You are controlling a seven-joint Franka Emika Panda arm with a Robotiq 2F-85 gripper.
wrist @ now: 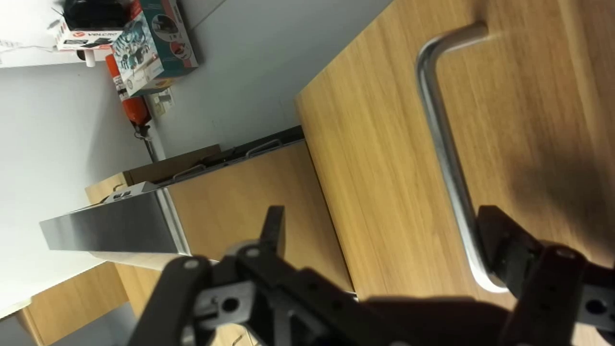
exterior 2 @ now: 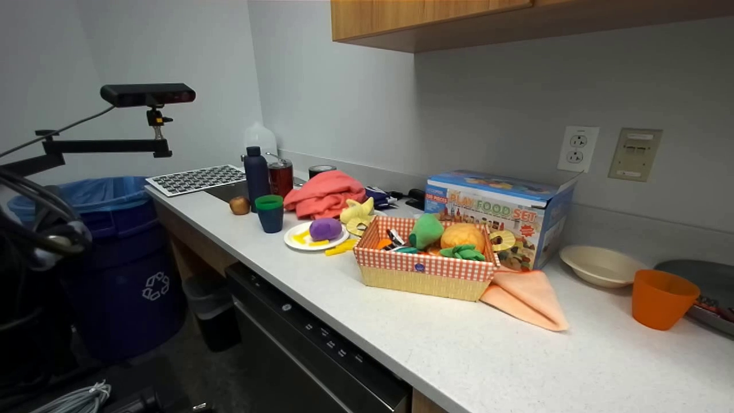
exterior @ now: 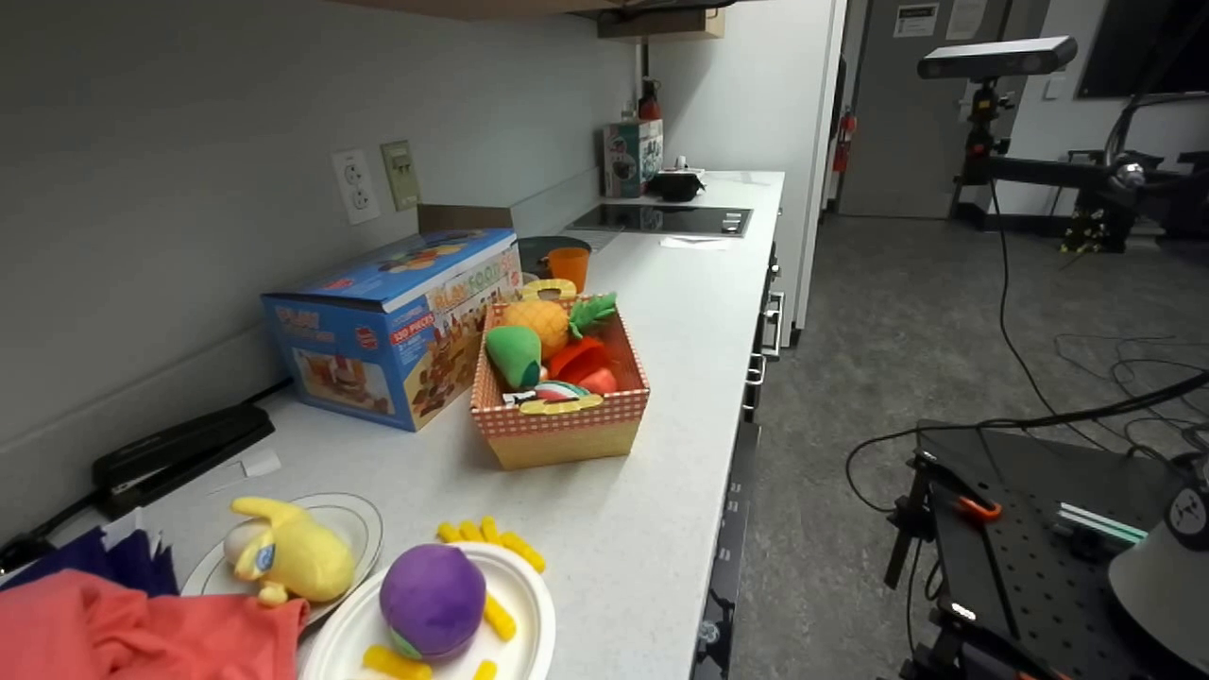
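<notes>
A blue box (exterior: 397, 326) stood near the back edge of the worktop (exterior: 652, 321), a gingham basket (exterior: 562, 439) nearer the front edge, a cooktop (exterior: 652, 219) toward the far edge; a white plate (exterior: 536, 604) bore a purple toy (exterior: 433, 601).

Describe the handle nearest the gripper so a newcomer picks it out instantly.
In the wrist view, find the large wooden panel on the right. Its handle is the long bar bent at the top; shiny silver sets it apart from the nearby black gripper.
</notes>
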